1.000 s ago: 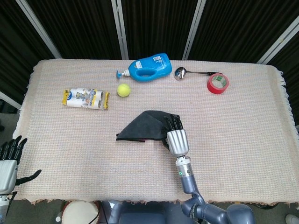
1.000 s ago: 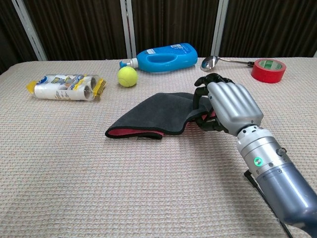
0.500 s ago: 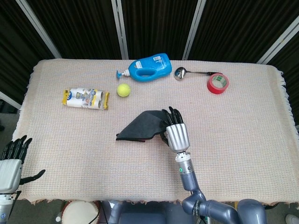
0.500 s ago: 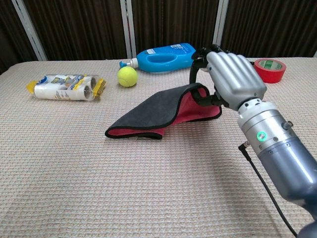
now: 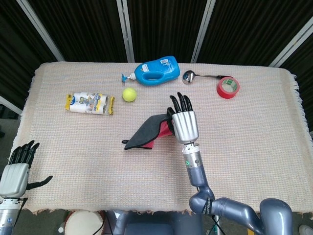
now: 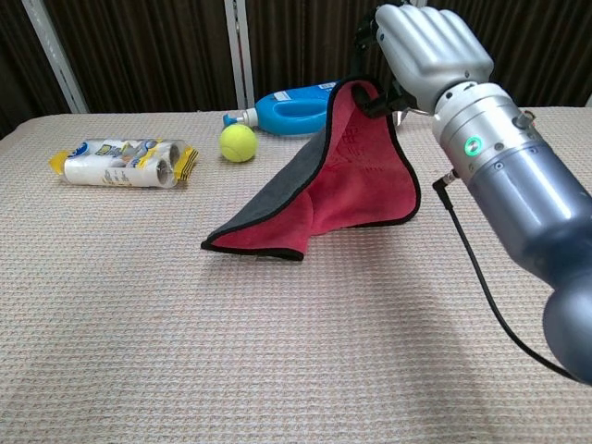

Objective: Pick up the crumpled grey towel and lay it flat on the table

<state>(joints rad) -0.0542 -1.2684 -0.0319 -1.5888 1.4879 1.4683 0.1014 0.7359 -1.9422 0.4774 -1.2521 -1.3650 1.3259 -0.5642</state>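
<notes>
The towel (image 6: 347, 176) is grey on one side and red on the other, with a dark hem. My right hand (image 6: 427, 48) grips its upper edge and holds it well above the table; the red side hangs open and the lower left corner (image 6: 227, 242) still rests on the cloth. From the head view the towel (image 5: 146, 133) drapes left of my right hand (image 5: 184, 123). Over the table's front left corner, my left hand (image 5: 18, 169) is low, fingers spread, holding nothing.
A blue detergent bottle (image 5: 157, 70), a yellow tennis ball (image 5: 129, 94), a spoon (image 5: 191, 76) and a red tape roll (image 5: 228, 87) lie along the far side. A packaged roll (image 5: 89, 103) lies at the left. A woven beige cloth (image 5: 254, 142) covers the table.
My right hand has risen and moved toward the far side with the towel's edge, lifting it off the table and unfolding the red side. The left hand shifted slightly.
</notes>
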